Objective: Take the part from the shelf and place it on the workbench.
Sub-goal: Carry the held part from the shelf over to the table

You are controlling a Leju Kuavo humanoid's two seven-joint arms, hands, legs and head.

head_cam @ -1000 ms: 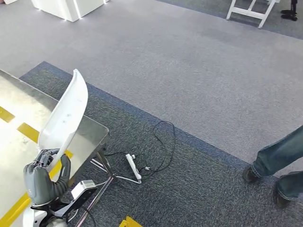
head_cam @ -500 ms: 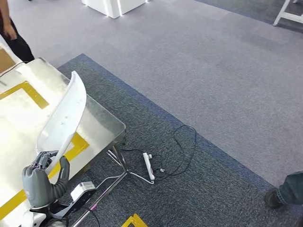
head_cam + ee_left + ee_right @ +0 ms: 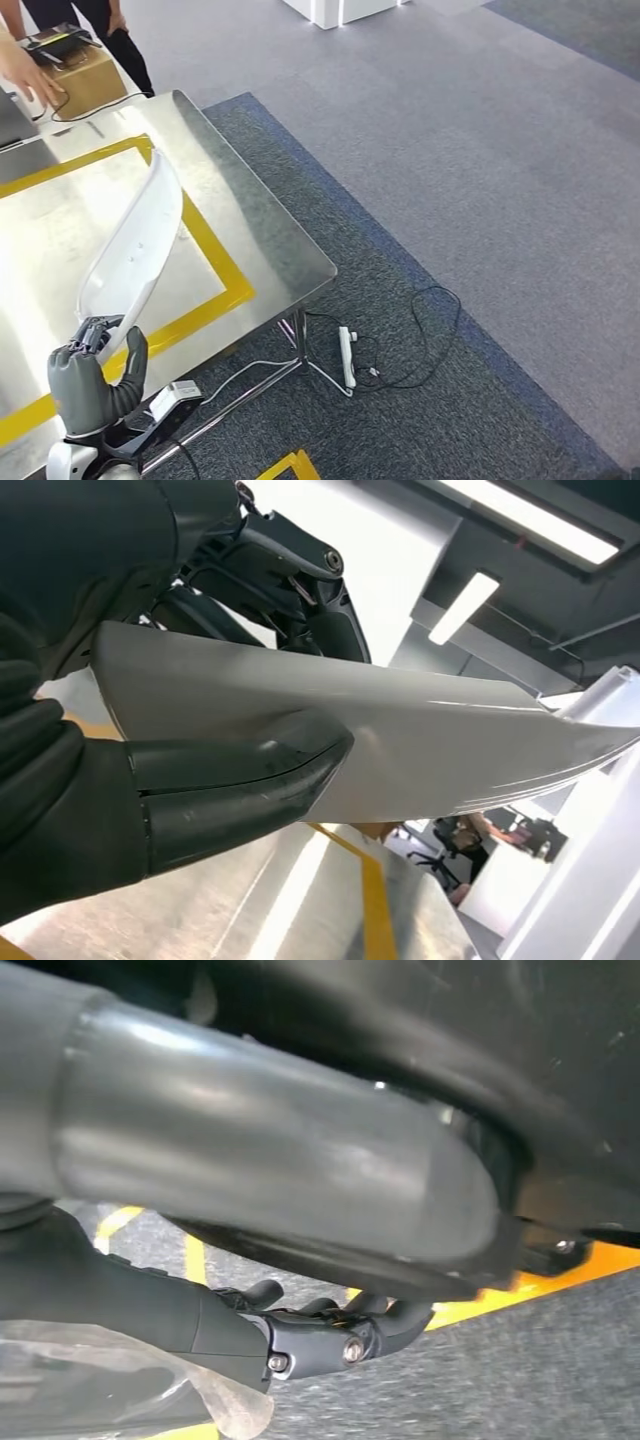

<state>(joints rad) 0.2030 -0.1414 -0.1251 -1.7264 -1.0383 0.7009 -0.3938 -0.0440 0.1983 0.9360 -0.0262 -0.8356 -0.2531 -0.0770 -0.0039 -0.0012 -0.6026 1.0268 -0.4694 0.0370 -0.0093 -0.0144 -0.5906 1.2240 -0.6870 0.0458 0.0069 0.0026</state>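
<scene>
Gripping unmarked white part (image 3: 132, 250), left hand (image 3: 87, 380)

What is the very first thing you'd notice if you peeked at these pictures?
The long curved white part stands out first: the robot's left hand holds it by its lower end, sticking up over the shiny metal workbench, low on the left of the head view. Next comes the bright yellow tape rectangle on that workbench. On the carpet to the right of the workbench lies a white power strip with a looping black cable.
</scene>
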